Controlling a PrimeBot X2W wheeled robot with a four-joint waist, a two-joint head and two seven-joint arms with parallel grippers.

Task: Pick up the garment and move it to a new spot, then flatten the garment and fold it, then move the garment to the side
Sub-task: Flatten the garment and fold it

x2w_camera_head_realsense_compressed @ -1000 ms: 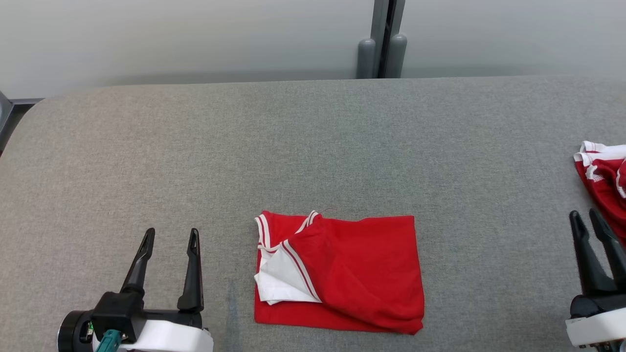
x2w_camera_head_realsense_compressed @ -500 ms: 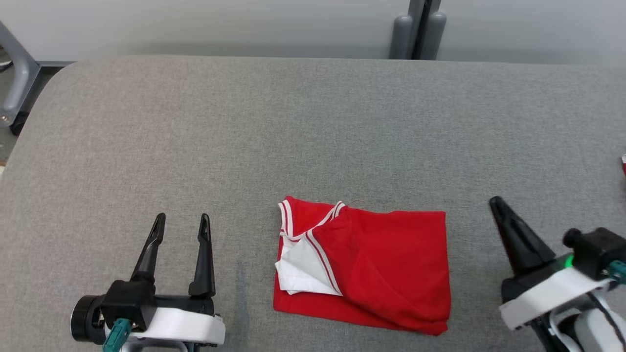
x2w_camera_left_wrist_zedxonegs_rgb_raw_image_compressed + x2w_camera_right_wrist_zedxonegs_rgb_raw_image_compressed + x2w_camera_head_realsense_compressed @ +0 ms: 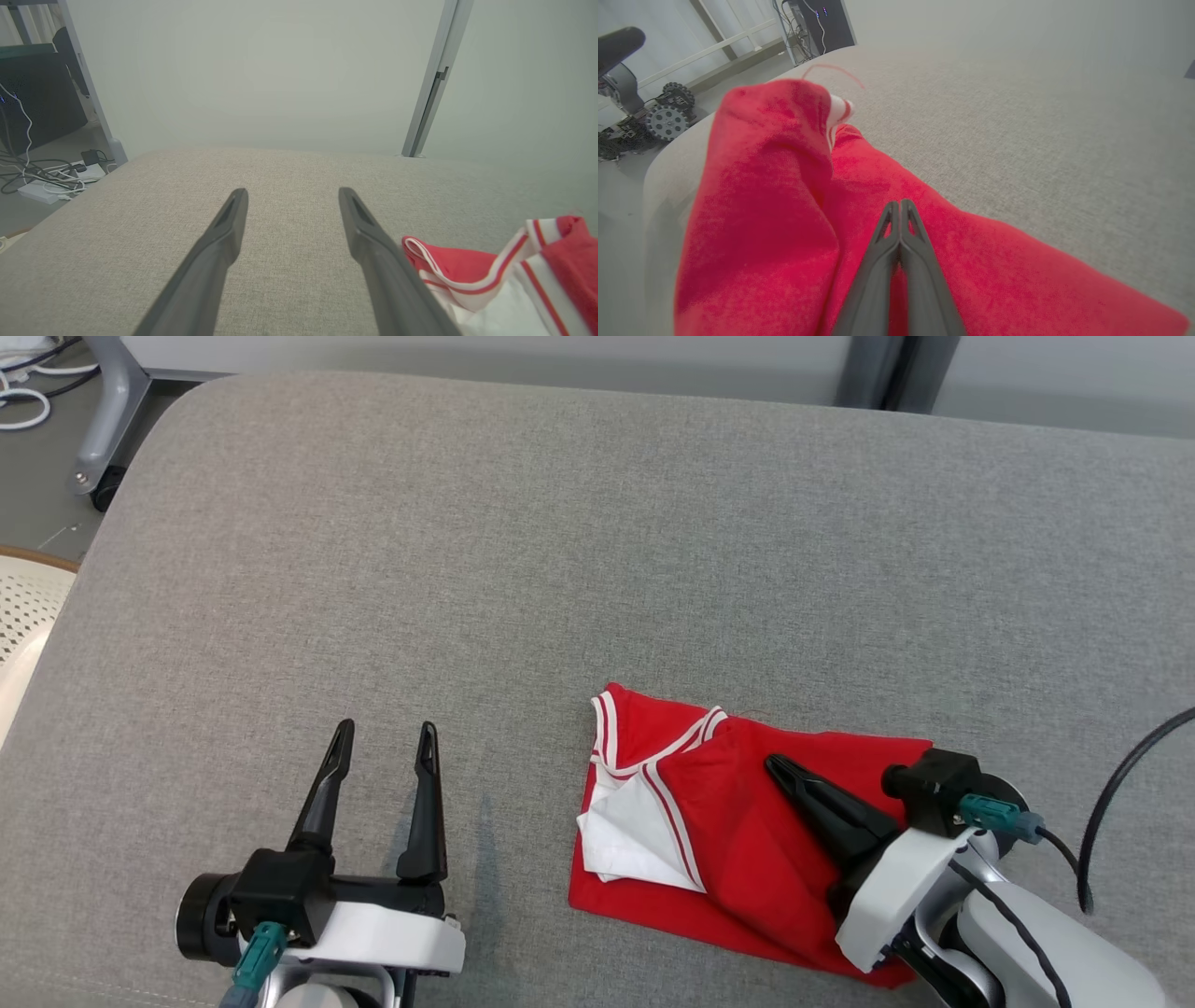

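The grey cloth-covered desk (image 3: 373, 523) carries one item in your work area: the red garment (image 3: 738, 868), lying near the front edge and right of centre. It sits as a compact, roughly rectangular packet, so I judge the pick-up, the flattening and the fold to be substantially done. What is outstanding is the move to the side. The packet is not clean, with a raised ridge running across its middle, best seen in the right wrist view. Your right tool (image 3: 775, 765) lies over the right half of the garment with its fingers pointing toward the middle. It is clenched, the two fingers pressed flat together, and the right wrist view (image 3: 900, 205) shows no cloth caught between them. I cannot tell whether the tips press on the fabric or hover just above it. To carry the packet you would need to release and take a proper hold. Your left tool (image 3: 387, 737) is released, fingers spread wide and holding nothing, over bare desk just left of the garment. Minor defects: a white inner flap (image 3: 635, 845) shows at the packet's left edge, beside the striped trim (image 3: 667, 761).
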